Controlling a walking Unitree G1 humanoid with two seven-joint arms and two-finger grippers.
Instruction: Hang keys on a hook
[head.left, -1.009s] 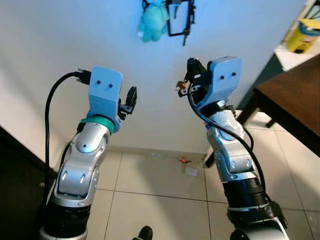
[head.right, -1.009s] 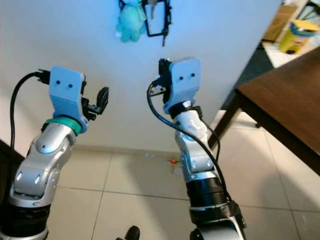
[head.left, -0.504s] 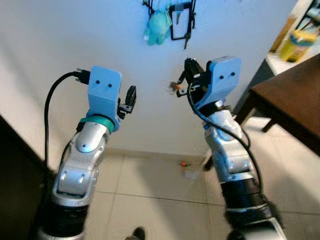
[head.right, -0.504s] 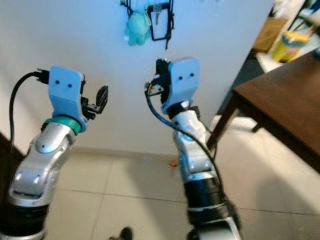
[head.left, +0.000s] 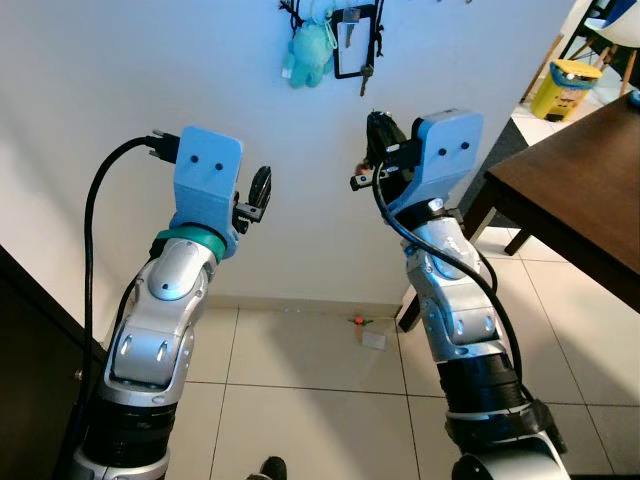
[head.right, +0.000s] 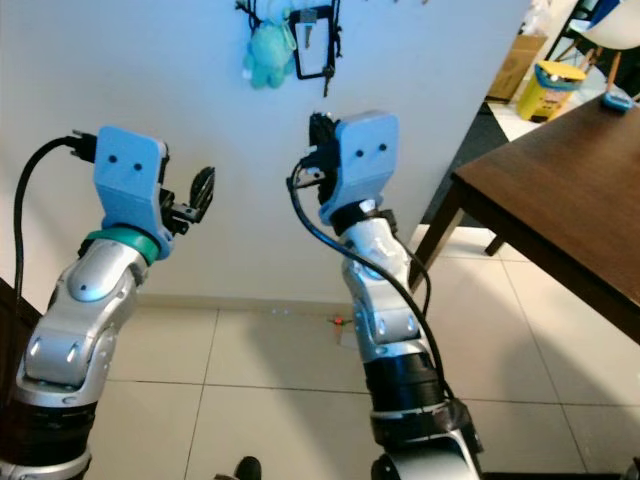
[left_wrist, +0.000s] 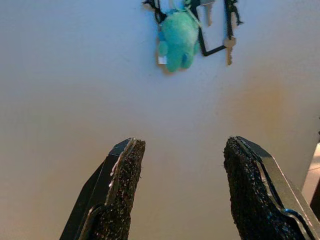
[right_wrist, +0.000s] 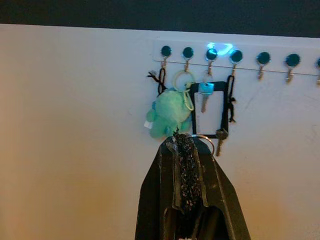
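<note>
We hold our right gripper (right_wrist: 186, 145) raised at centre frame, fingers pressed together on a key ring (right_wrist: 202, 141) whose thin metal loop peeks past the fingertips. The keys look light, stiff and prone to swinging, so we judge the ring itself the best hold, leaving part of the loop free to slip over a peg.

Above, near the top of the frame, a hook rail (right_wrist: 240, 56) carries a teal plush toy (right_wrist: 167, 114), a black lanyard (right_wrist: 227, 107) and hanging keys (right_wrist: 204, 92). Hooks toward the rail's right end look free.

Our left gripper (left_wrist: 182, 190) is spread wide, holding nothing. A dark table (head.left: 580, 200) edges in at right; bare wall gives room.
</note>
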